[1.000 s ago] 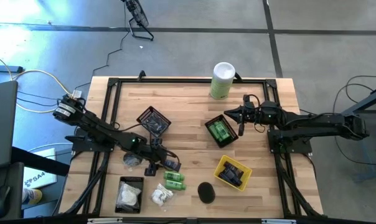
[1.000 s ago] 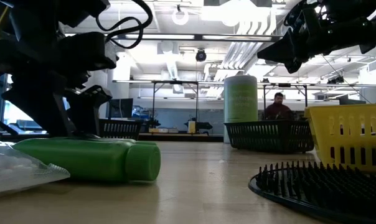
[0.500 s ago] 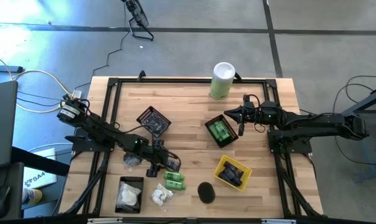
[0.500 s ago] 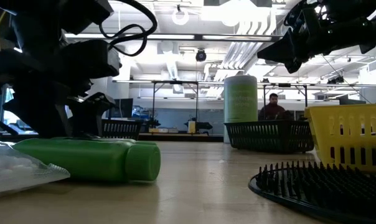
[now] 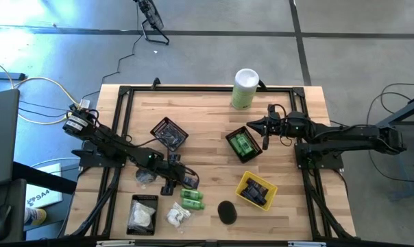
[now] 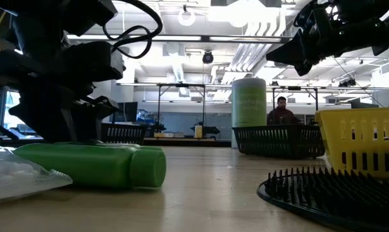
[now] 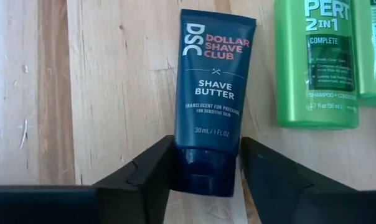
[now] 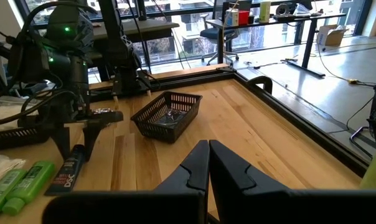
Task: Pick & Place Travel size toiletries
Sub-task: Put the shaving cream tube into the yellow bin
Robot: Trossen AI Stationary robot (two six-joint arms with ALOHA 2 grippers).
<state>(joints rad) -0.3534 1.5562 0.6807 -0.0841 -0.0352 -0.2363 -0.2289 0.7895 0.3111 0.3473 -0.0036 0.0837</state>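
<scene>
Near the bench's (image 5: 214,113) front-left, the left tool (image 7: 205,168) straddles the cap end of a navy shave butter tube (image 7: 211,106) lying flat beside green bottles (image 7: 317,62), fingers not yet clamped. Gripping only the cap may let the tube droop or slip. The right tool (image 8: 208,163) hovers clenched, empty.

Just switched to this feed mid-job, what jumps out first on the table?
The left gripper has its fingers on either side of the cap end of a navy shave butter tube lying flat on the wood, with two bright green bottles right beside it. The right gripper hangs shut above the table, next to a black basket with green bottles inside.
</scene>
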